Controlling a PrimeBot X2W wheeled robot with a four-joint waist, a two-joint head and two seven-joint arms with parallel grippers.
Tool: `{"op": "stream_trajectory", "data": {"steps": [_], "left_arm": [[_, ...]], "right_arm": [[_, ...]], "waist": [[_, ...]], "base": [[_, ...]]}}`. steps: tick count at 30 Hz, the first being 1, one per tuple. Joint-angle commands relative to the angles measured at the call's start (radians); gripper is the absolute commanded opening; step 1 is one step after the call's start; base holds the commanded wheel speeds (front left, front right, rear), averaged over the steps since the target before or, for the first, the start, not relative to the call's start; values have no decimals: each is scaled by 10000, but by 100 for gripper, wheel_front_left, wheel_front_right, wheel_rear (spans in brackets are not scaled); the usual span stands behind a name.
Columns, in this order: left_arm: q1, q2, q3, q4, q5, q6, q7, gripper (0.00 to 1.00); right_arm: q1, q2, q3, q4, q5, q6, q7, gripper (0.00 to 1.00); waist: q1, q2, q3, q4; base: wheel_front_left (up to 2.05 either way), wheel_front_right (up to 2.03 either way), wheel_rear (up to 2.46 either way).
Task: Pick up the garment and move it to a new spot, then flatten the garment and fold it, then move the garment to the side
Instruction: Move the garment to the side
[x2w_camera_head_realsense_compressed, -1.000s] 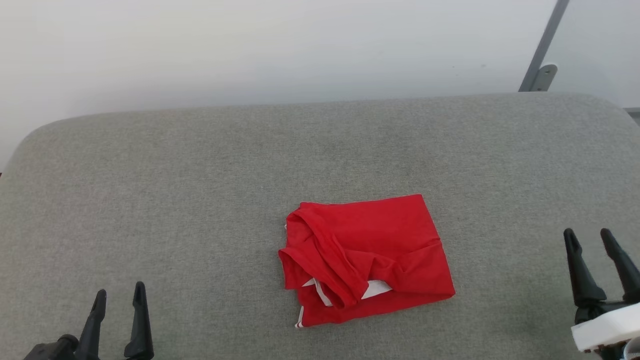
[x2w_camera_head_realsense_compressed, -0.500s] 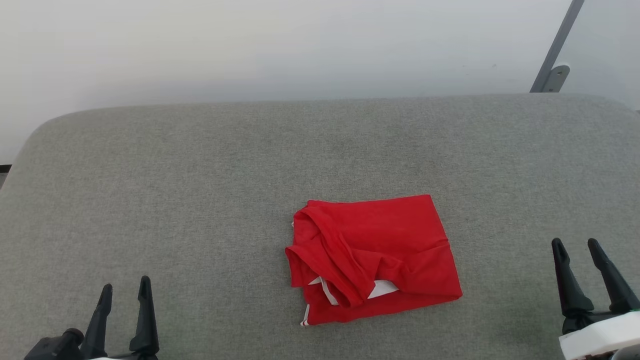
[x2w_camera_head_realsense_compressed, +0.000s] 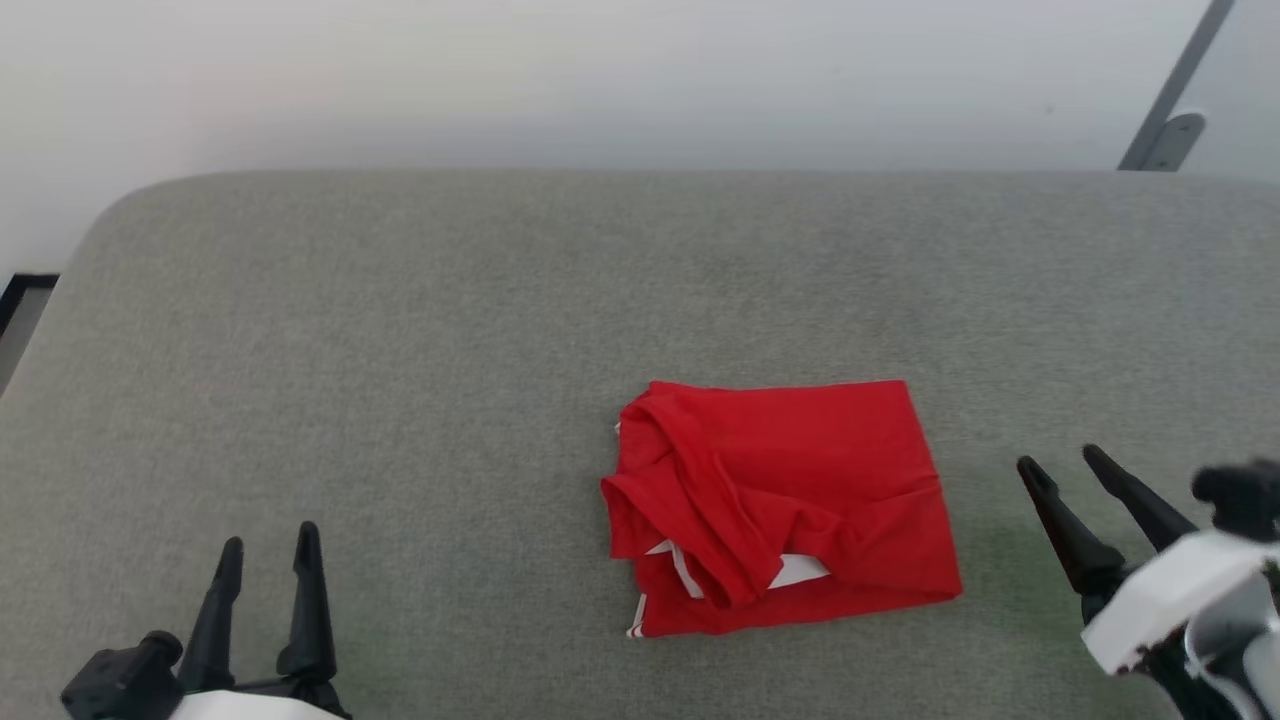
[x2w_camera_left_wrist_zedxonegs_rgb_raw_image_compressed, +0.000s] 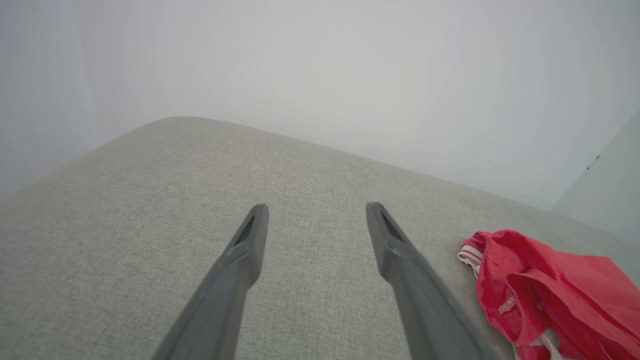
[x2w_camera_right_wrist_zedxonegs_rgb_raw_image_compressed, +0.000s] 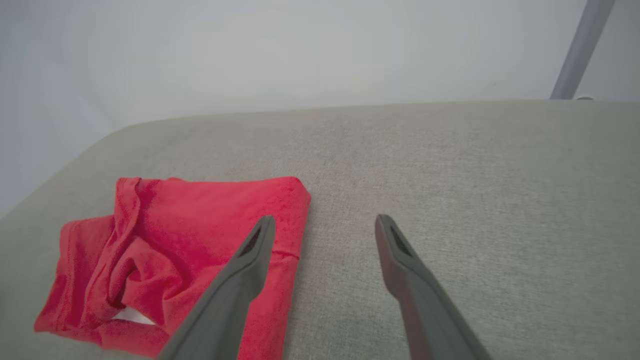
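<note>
Folded red shirt (x2w_camera_head_realsense_compressed: 790, 500) on the grey worktop (x2w_camera_head_realsense_compressed: 400, 350), both my pincers released.
The red shirt lies in a rough bundle right of centre, white bits peeking out at its near edge. My left pincer (x2w_camera_head_realsense_compressed: 270, 537) hovers well apart from it, fingers spread and empty. My right pincer (x2w_camera_head_realsense_compressed: 1058, 459), also spread and empty, hangs near its right edge.

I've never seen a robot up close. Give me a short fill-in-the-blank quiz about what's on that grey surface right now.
1. The garment on the grey padded surface is mostly ____ in colour.
2. The left gripper and the right gripper both stand ____, holding nothing.
3. In the head view, the garment lies nearer the ____ gripper.
Missing words: red; open; right.
</note>
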Motion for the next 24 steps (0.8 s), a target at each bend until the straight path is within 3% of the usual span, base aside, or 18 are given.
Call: {"op": "stream_trajectory", "data": {"steps": [1, 10, 14, 19, 24], "left_arm": [[-142, -72, -64, 4, -41, -34, -48, 100], [-609, -266, -582, 167, -87, -34, -48, 100], [-785, -328, -758, 259, -114, -34, -48, 100], [-1031, -408, -990, 389, -158, -35, -48, 100], [-1245, -460, -1127, 482, -213, -33, -48, 100]], "right_arm": [[-419, -275, 354, -41, 346, -2, 661, 100], [-1922, -1328, 1550, 50, 1639, -4, 4195, 100], [-2290, -1593, 1799, 126, 1844, -4, 5174, 100], [-2888, -1735, 2171, 434, 1936, -4, 6426, 100], [-3306, -1357, 2738, 1000, 2233, -2, 7583, 100]], "waist": [[0, -1, 228, 211], [0, -1, 868, 960], [0, -1, 1088, 1198], [0, -1, 1425, 1539], [0, -1, 1629, 1759]], "base": [[0, 0, 0], [0, 0, 0], [0, 0, 0], [0, 0, 0], [0, 0, 0]]}}
